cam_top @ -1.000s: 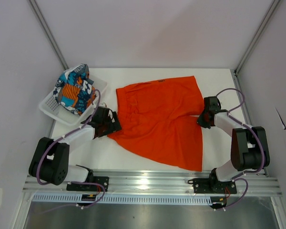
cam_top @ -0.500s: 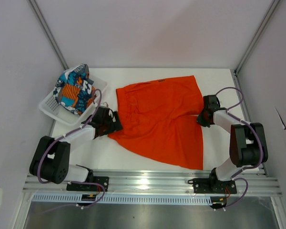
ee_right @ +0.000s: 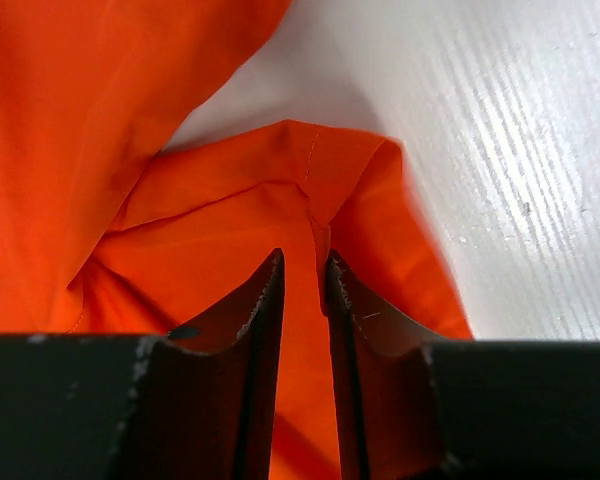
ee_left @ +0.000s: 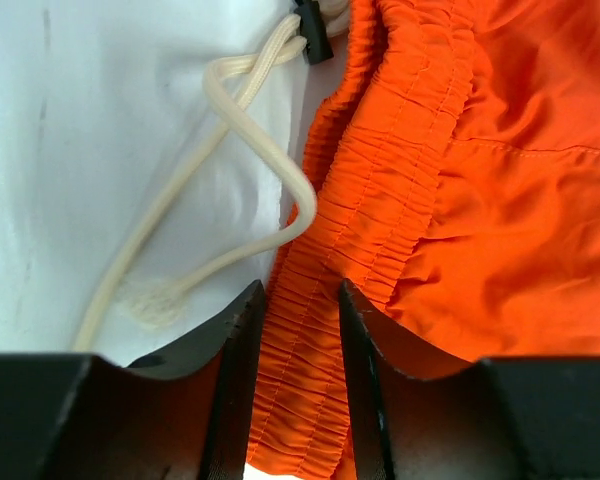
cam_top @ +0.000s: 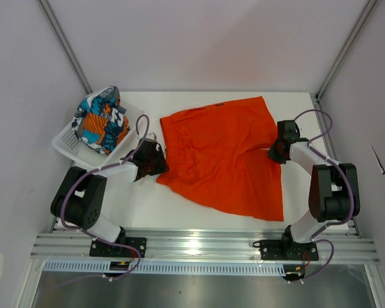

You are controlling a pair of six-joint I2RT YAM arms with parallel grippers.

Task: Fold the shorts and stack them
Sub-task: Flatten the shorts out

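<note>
The orange shorts [cam_top: 221, 154] lie spread flat on the white table, waistband to the left and legs to the right. My left gripper [cam_top: 159, 160] is at the near end of the waistband. In the left wrist view its jaws [ee_left: 302, 300] are closing on the gathered orange waistband [ee_left: 380, 190], with the white drawstring [ee_left: 250, 110] looping on the table beside it. My right gripper [cam_top: 274, 152] sits at the right edge between the two legs. There its jaws [ee_right: 305, 265] stand slightly open, with orange fabric [ee_right: 180, 120] and a seam lying in the narrow gap. The patterned shorts [cam_top: 101, 122] lie bundled in the basket.
A white mesh basket [cam_top: 64, 144] stands at the back left, close behind my left arm. Pale side walls and metal frame posts [cam_top: 67, 48] close in the table. An aluminium rail [cam_top: 205, 247] runs along the near edge.
The orange shorts have shifted toward the back right. My left gripper partly closed from wide open onto the waistband and moved back. The right jaws parted a little and moved back.
</note>
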